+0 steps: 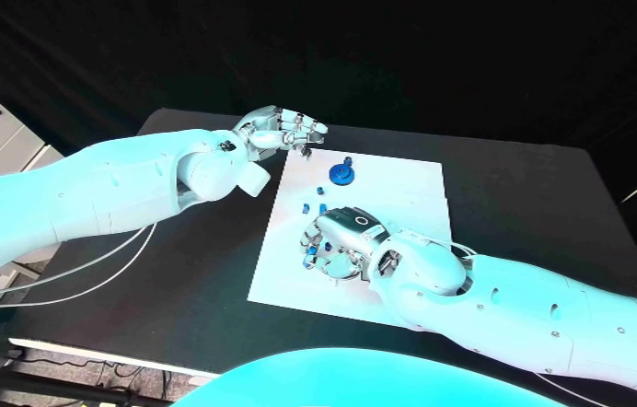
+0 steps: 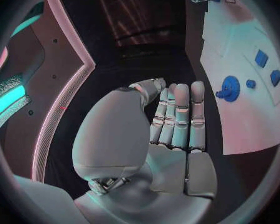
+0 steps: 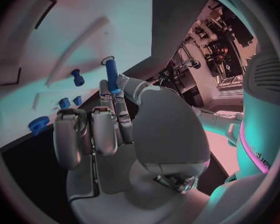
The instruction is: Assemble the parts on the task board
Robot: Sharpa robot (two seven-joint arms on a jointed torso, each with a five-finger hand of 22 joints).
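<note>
Your right hand (image 1: 342, 239) sits low over the near left part of the white board (image 1: 399, 186), and it pinches a slim blue peg (image 3: 110, 74) between thumb and a finger, the other fingers curled beside it. Your left hand (image 1: 282, 132) hovers off the board's far left corner with its fingers straight and together, holding nothing.

The peg looks like light, rigid plastic, smooth along its stem, so judge it as easy to lift but quick to twist or slip in a fingertip pinch. Hold it around the middle of the stem, leaving the lower end free to go into whatever hole it belongs to; I cannot tell from here which hole that is. The round blue gear (image 1: 342, 176) with its knob, further up the board, seems just as stiff and light; take it by the toothed rim or the knob.

The head view gives you the layout: gear towards the far side, a few small blue pieces (image 1: 323, 189) between the gear and your right hand. It hides only part of the peg behind your fingers. The right wrist view shows the peg standing up clear of the fingertips. The left wrist view shows the flat empty palm, with the gear and small pieces off to its side.
</note>
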